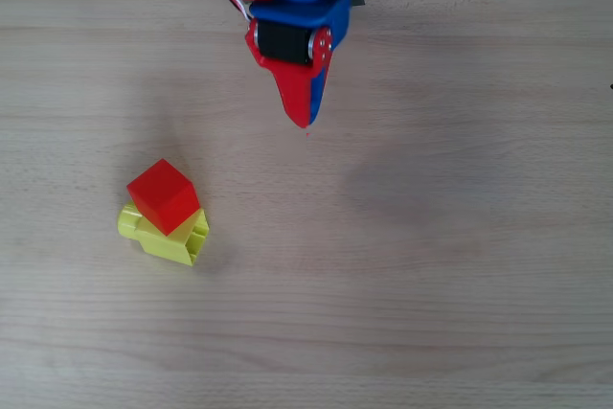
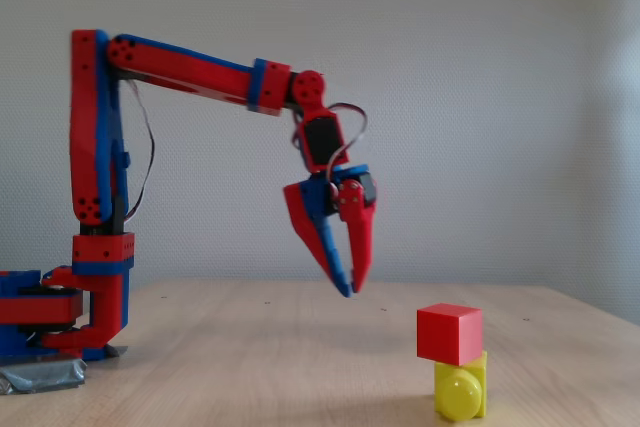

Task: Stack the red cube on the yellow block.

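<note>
cube [image 1: 163,195] on block [image 1: 174,236] | tool [image 2: 350,282] raised, left of stack, fixed view

In the fixed view the red-and-blue arm stands at the left on its base, its lower link rising upright, then the upper link reaching rightward and sloping slightly down to the wrist. From the wrist the tool [image 2: 350,285] hangs downward, tilted a little to the right, its tips raised above the table. Its two fingers meet at the tips, with a narrow gap higher up between them, and they grip nothing. In the overhead view the tool [image 1: 305,122] enters from the far edge, near the middle, its pointed fingers together and aimed toward the near side.
</note>
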You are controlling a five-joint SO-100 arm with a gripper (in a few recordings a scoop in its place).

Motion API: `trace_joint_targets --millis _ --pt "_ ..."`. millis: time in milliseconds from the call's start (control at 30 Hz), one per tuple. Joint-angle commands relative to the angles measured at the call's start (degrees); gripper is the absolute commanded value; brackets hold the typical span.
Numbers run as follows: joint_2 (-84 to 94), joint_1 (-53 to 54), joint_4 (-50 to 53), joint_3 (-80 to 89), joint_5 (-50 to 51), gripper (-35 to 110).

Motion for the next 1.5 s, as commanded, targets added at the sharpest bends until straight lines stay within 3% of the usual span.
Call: trace_joint_targets --millis 0,300,633,1467 --pt "12.3 -1.6 -3.1 3.7 -0.4 0" --pt "45.1 -2.2 -9.8 32.8 -4.8 0" --pt "76.5 -2.8 -5.8 52.6 -7.6 0" --pt "88.2 1.8 0.3 64.6 -8.8 0"
